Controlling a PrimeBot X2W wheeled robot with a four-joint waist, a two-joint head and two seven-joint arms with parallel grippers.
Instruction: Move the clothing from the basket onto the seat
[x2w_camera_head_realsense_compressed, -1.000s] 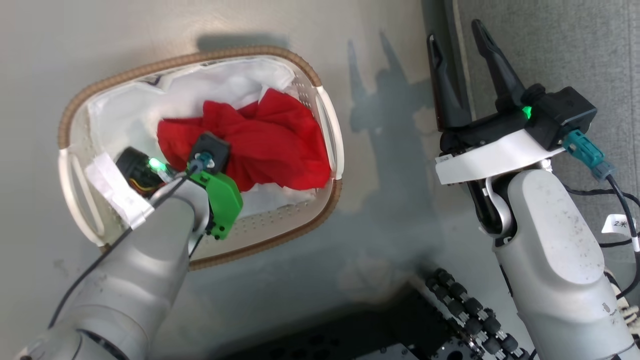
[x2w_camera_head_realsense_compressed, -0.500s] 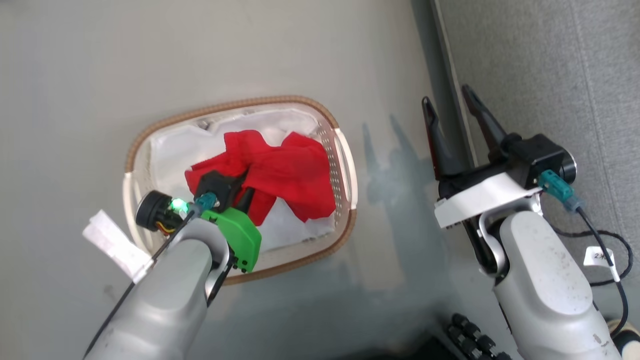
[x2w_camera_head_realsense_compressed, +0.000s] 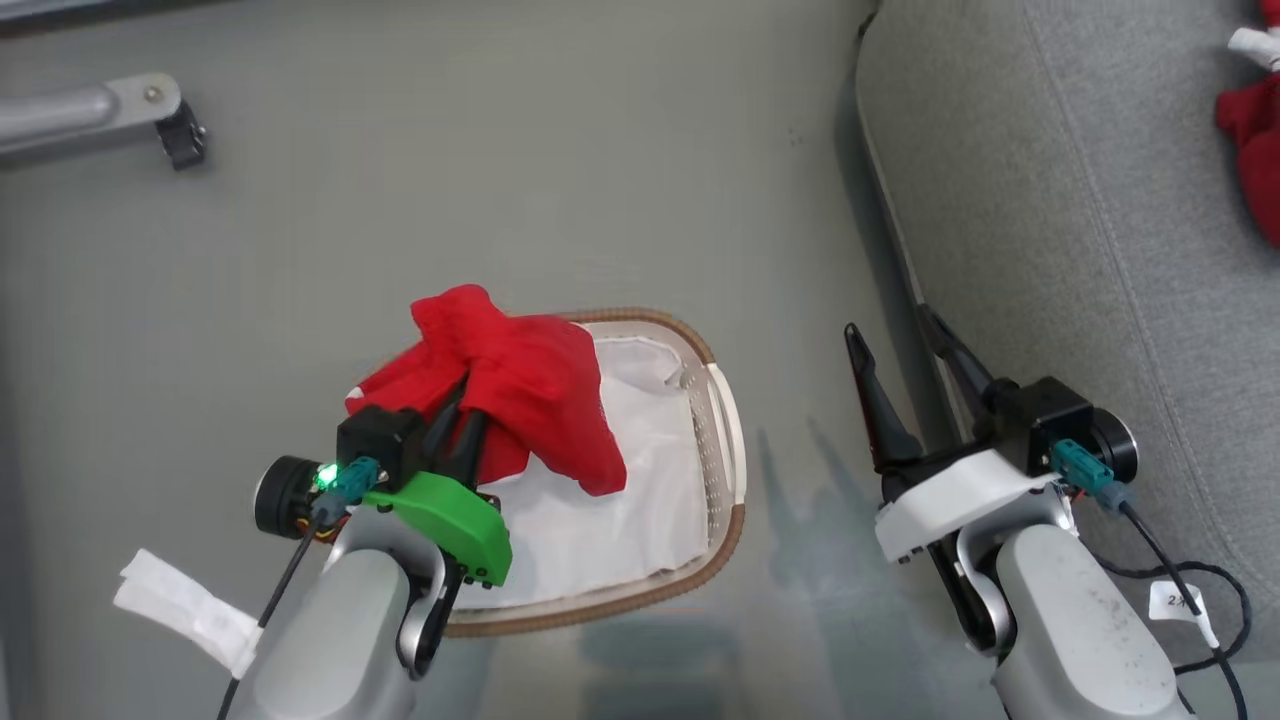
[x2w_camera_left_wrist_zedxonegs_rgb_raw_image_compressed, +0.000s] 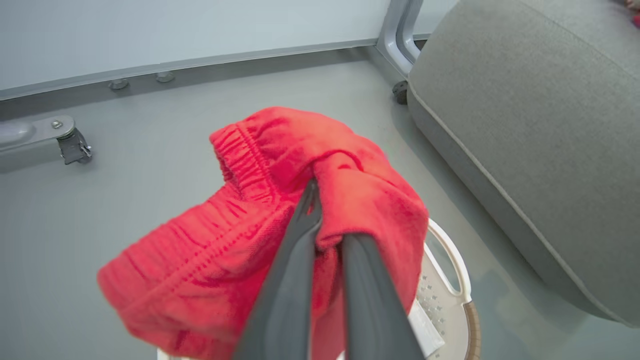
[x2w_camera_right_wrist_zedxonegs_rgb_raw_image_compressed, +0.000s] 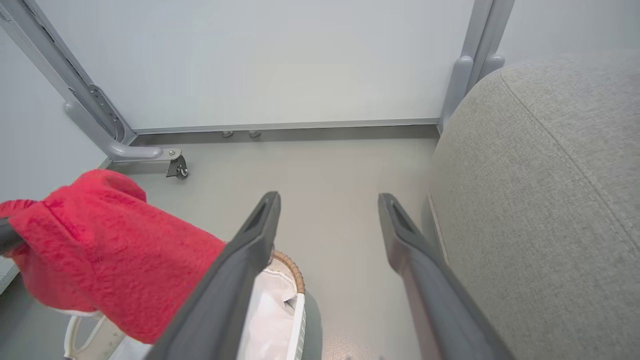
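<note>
Red clothing (x2w_camera_head_realsense_compressed: 530, 385), white perforated basket (x2w_camera_head_realsense_compressed: 729, 440) with brown woven rim, grey woven seat (x2w_camera_head_realsense_compressed: 1050, 250)

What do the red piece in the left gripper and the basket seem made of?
Red garment: soft matte knit, probably; ribbed rows and a gathered waistband show. Basket: smooth white plastic, punched holes; brown rim looks woven, fibre or imitation unclear.
</note>
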